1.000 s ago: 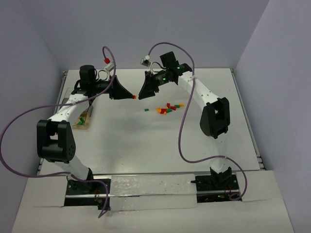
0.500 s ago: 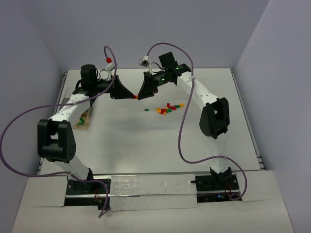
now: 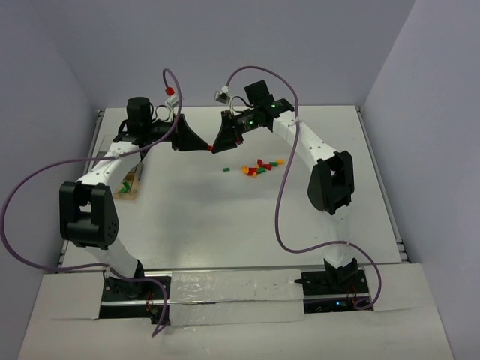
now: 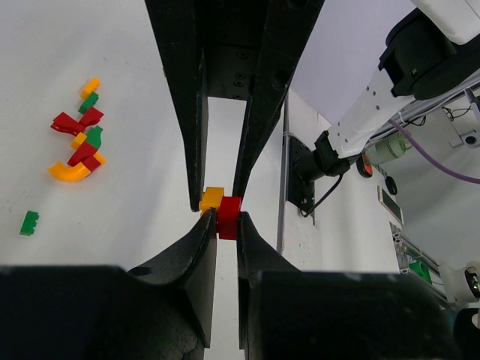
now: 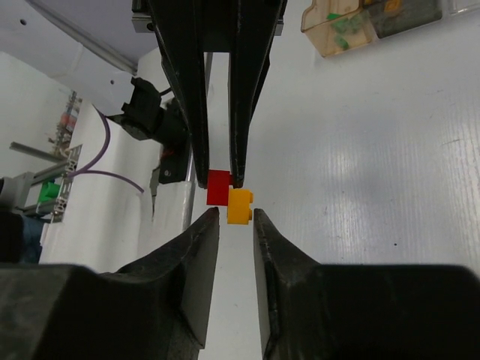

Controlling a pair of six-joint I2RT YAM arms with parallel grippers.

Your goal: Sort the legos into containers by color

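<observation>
Above the tabletop (image 3: 225,217), toward 12 o'clock, left hand (image 4: 226,226) and right hand (image 5: 235,214) meet tip to tip. I judge the risk thus: a pull on a poor bite could let the orange-yellow brick (image 5: 240,206) slip and drop, or wrench the joined red brick (image 4: 229,217) loose. Left hand is clamped on the red brick. Right hand stands narrowly open around the orange-yellow one, a slit showing beside it. Containers (image 5: 319,41) sit at 9 o'clock, well apart.

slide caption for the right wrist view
Right tool flanks yellow brick joined to red brick held by left tool
</observation>
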